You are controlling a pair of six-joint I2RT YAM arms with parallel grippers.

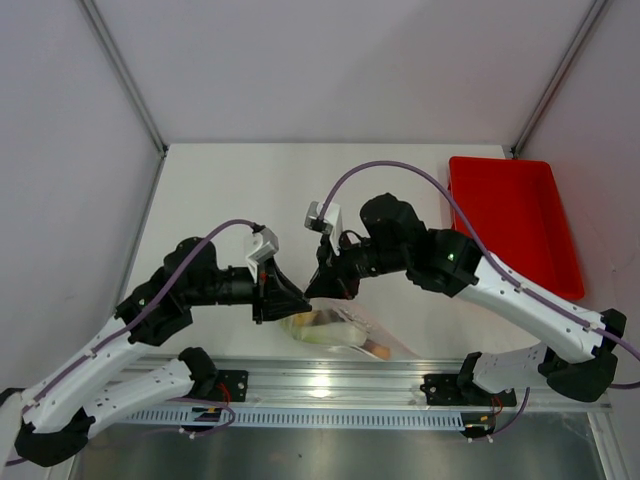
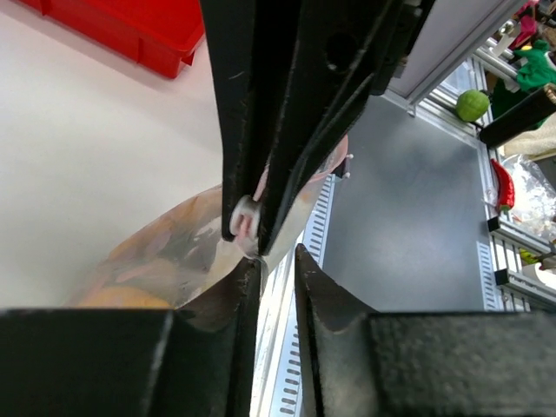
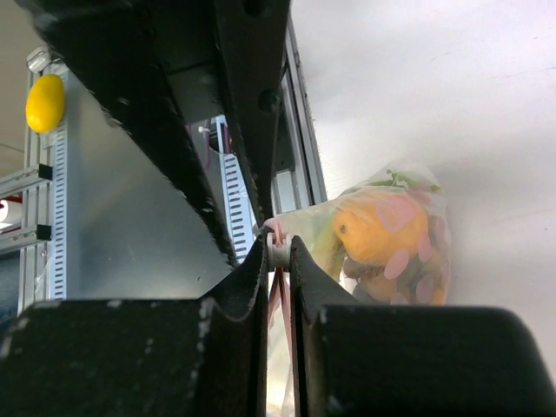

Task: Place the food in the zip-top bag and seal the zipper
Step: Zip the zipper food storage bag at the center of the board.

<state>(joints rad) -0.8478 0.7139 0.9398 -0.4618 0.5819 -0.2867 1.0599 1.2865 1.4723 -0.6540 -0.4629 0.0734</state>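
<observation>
Left gripper (image 2: 276,261): jaws parted to a narrow slit with nothing between them. The tips sit just beside the bag's top edge.

Zip-top bag (image 1: 335,330): hangs from the right gripper above the table's 6 o'clock by the near rail, under both grippers' tips. There is food inside. An orange fruit (image 3: 382,228) presses against the clear wall, with green leaves at its 12 o'clock. Pink round spots show on the plastic.

Right gripper (image 3: 278,248): pinched tight on the zipper (image 2: 246,215) at the bag's edge.

Red tray (image 1: 515,220): at the table's 2 o'clock, well apart.
</observation>
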